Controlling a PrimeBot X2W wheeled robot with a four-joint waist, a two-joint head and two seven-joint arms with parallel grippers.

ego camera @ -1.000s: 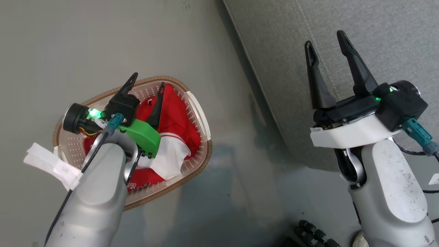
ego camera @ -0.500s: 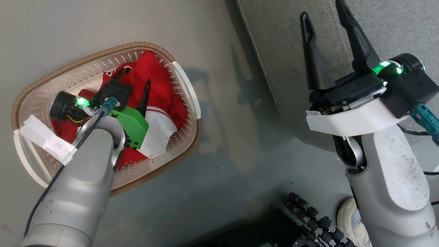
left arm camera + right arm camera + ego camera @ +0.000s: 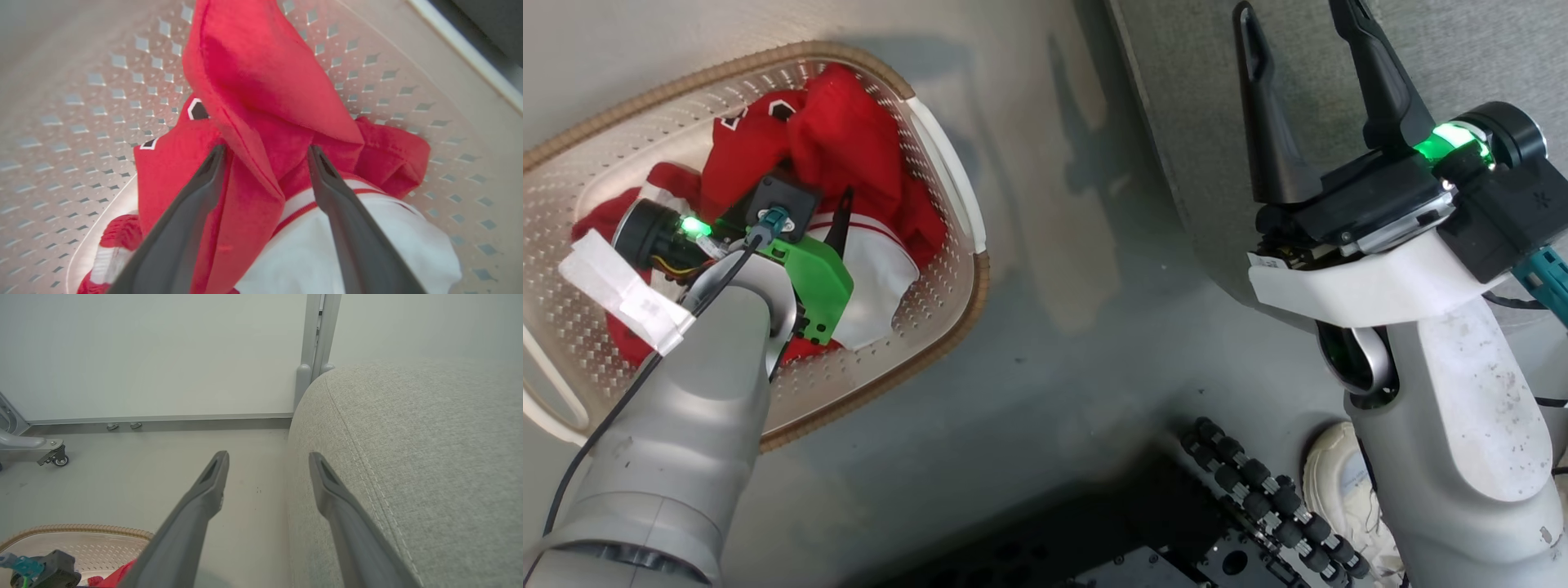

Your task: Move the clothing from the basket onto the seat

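Left tool (image 3: pixel 266 148) spread wide, straddling a red fold of clothing (image 3: pixel 849 139) inside the basket (image 3: pixel 931 286).
Basket at 10 o'clock on the floor (image 3: pixel 1078 286); seat (image 3: pixel 408 457) at 1 o'clock; right tool (image 3: pixel 268 454) wide, holding nothing, beside the seat's edge. The clothing's black-and-white marks are unreadable.

No word, number or brand can be read with certainty. On the clothing (image 3: pixel 849 147), near its top, left of the middle, two small black shapes outlined in white (image 3: pixel 781 107) are seen. In the left wrist view such shapes are cut off by folds of the red cloth, and no letter can be made out of them. A strip of white tape (image 3: pixel 621 298) is seen at the left, in front of the basket (image 3: pixel 931 269); any print on it is too faint to be read. A small white label (image 3: pixel 1263 261) is fixed at the left corner of the right gripper's (image 3: pixel 1290 16) base, and its print is too small to be read.
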